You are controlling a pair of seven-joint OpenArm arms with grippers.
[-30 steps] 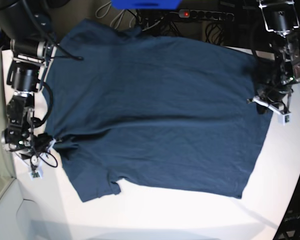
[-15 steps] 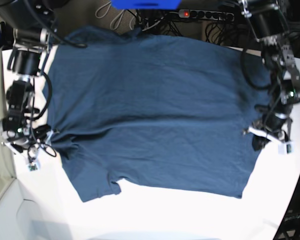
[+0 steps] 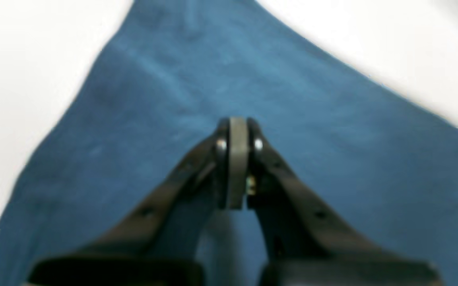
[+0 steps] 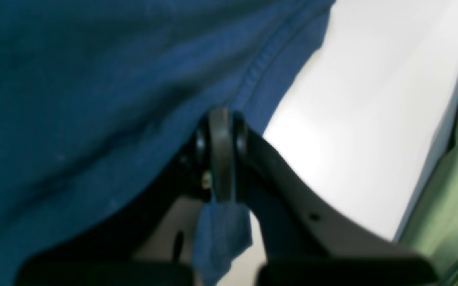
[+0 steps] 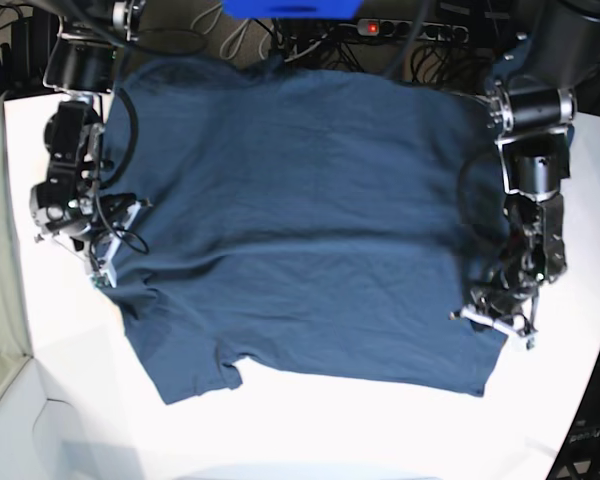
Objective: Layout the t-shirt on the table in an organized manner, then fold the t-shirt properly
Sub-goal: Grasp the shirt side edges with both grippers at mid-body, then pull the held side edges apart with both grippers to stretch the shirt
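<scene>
The dark navy t-shirt lies spread over the white table, with one sleeve toward the front left. My right gripper is at the shirt's left edge. In the right wrist view it is shut on a fold of the t-shirt, and a tab of cloth hangs behind the pads. My left gripper sits on the hem at the front right. In the left wrist view it is shut over the t-shirt, and no cloth shows between its pads.
A power strip, cables and a blue object lie beyond the table's far edge. The table edge curves away at the front right. A greenish surface borders the left side.
The left gripper slid toward the front along the hem, still shut. The right gripper moved toward the back at the shirt's left edge and closed on cloth.
</scene>
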